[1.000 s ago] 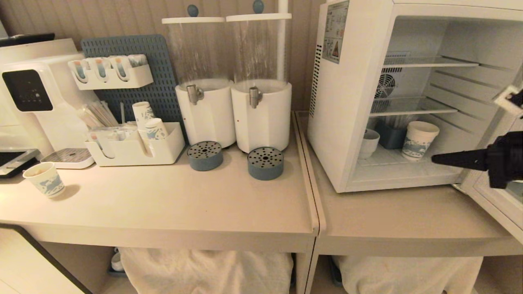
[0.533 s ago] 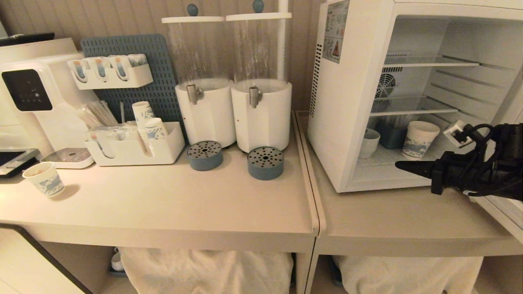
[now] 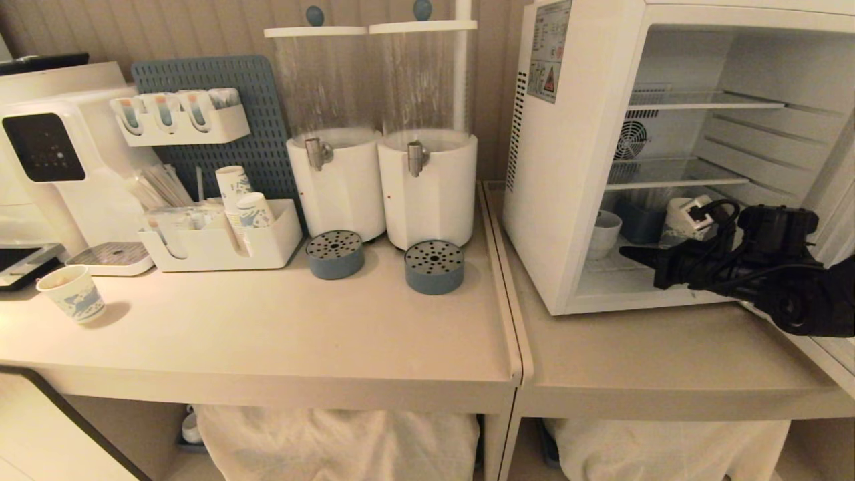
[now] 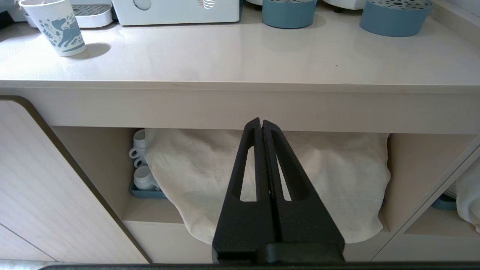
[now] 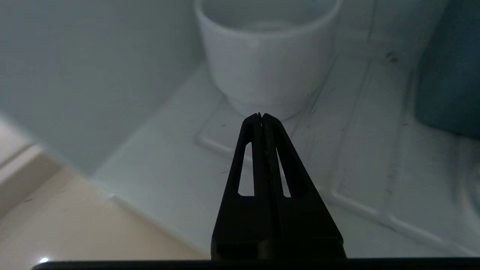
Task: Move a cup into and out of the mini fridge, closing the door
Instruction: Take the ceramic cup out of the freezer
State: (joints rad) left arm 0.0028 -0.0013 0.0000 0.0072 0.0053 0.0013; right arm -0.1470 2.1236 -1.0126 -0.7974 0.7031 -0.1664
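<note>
The right gripper (image 3: 624,252), fingers pressed together and empty, is pointing into the open mini fridge (image 3: 574,133) at the cup (image 3: 604,232) sitting far left on its floor; a blue container (image 3: 638,224) and, seemingly, a paper cup (image 3: 674,217) are standing right of it, partly hidden by the arm. The left gripper (image 4: 261,122), also pinched closed, is held in front of the counter (image 4: 240,60)

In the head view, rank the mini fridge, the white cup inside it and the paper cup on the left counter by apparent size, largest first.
1. mini fridge, by far.
2. and 3. unsure: paper cup looks larger than the cup, which the fridge wall partly hides.
</note>
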